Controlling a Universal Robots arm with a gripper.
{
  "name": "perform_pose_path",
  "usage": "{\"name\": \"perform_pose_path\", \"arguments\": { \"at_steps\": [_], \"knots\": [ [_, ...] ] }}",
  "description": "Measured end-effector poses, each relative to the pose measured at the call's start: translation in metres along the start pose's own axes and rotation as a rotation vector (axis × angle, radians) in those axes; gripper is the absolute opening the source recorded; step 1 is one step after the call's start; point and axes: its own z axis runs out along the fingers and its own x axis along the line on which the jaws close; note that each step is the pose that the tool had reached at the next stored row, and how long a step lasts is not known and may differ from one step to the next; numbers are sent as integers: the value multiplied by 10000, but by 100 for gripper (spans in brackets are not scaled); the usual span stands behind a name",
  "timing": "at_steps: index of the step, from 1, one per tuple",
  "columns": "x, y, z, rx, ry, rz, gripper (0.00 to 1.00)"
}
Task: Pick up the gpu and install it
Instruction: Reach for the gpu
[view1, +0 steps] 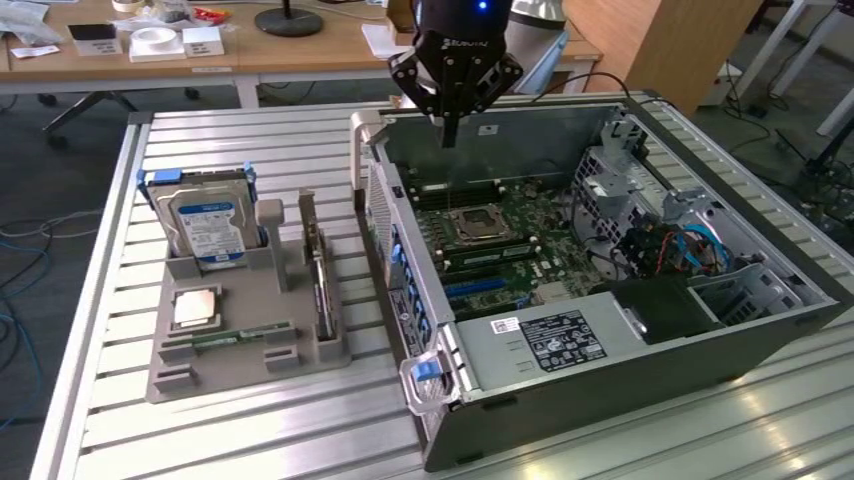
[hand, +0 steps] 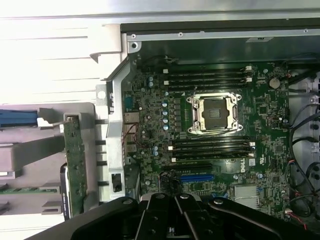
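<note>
**Q:** State of the gripper (view1: 450, 135)?
**A:** Fingers together, holding nothing, hanging directly above the open computer case (view1: 601, 390).
**Q:** Position of the gpu (view1: 320, 280)?
**A:** Well apart from the gripper, beyond the case's side wall. It stands on edge in the grey holder (view1: 220, 375) on the table (view1: 267, 440), long axis parallel to that wall.

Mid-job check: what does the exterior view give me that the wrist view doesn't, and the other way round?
Exterior view: the blue label on the hard drive, a loose processor lying flat in the grey holder, and the power supply in the case.
Wrist view: a round coin cell on the motherboard, seen from straight above.
Both: the gpu standing on edge in the holder, unheld, the processor socket, and the shut gripper above the open case.
</note>
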Motion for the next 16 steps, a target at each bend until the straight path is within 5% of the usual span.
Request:
{"name": "perform_pose_path", "arguments": {
  "at_steps": [16],
  "knots": [
    [106,-8,-3,0,1,0,11]
  ]
}}
